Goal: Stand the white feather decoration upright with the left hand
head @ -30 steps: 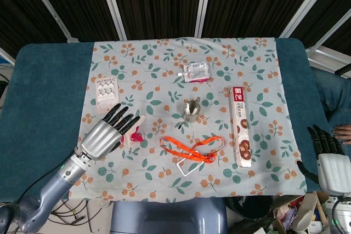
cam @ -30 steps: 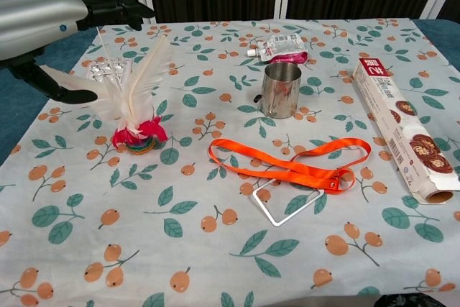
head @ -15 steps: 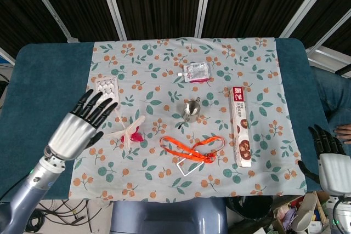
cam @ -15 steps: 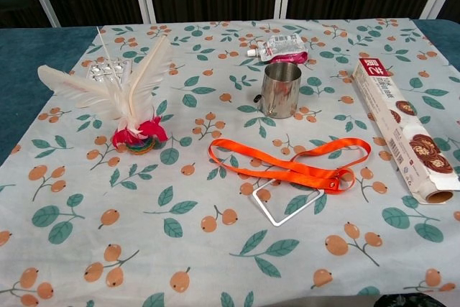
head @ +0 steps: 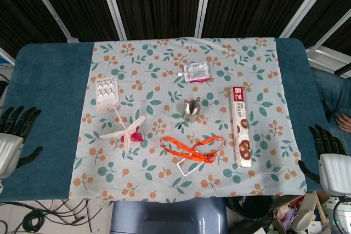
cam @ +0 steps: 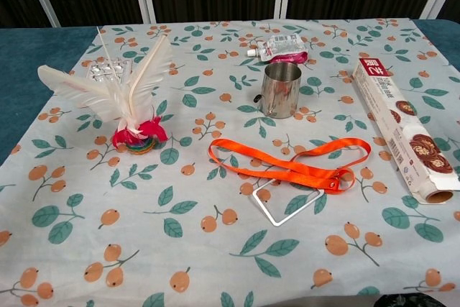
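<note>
The white feather decoration [head: 126, 131] [cam: 122, 98] stands upright on its red and multicoloured base on the left part of the floral tablecloth, its feathers fanning up and outward. My left hand [head: 12, 138] is far off to the left over the blue table edge, fingers spread, holding nothing; the chest view does not show it. My right hand [head: 330, 160] hangs at the lower right, beyond the table's corner, fingers apart and empty.
A blister pack [head: 107, 92] lies just behind the feathers. A steel cup [head: 191, 109] [cam: 279, 90], a foil pouch [head: 196, 72], an orange lanyard with a card holder [head: 192, 150] [cam: 287, 170] and a long biscuit box [head: 241, 126] [cam: 401, 129] fill the middle and right.
My left hand has drawn away from the feather decoration to the far left and left the chest view. The decoration stays standing on its own. The right hand has not moved.
</note>
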Tool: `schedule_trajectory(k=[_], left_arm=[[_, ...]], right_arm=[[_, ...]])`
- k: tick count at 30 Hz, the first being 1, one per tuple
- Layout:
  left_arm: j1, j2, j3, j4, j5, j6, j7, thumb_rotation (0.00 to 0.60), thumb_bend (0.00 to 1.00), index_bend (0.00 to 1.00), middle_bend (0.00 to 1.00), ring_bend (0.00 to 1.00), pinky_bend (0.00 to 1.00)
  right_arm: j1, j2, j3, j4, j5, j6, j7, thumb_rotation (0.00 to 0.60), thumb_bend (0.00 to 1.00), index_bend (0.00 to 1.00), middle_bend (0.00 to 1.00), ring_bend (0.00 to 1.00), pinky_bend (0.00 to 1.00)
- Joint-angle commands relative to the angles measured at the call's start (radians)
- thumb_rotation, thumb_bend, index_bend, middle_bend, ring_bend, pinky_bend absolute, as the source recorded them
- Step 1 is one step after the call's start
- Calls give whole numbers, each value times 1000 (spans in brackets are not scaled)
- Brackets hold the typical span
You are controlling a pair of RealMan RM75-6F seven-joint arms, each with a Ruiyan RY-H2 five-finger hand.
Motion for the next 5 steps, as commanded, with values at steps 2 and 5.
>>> schedule_trajectory(k=[2, 5], left_arm=[[60, -55, 21, 156, -50, 24, -137, 600, 214, 55, 70, 0, 30], [67, -76, 16, 207, -59, 23, -178, 600, 214, 55, 68, 0, 28]], right_arm=[[0, -1, 0, 0, -4, 4, 1, 600, 135, 78, 45, 103, 159], [-1, -1, 0, 2, -6, 7, 1, 600, 133, 78, 46, 103, 159]])
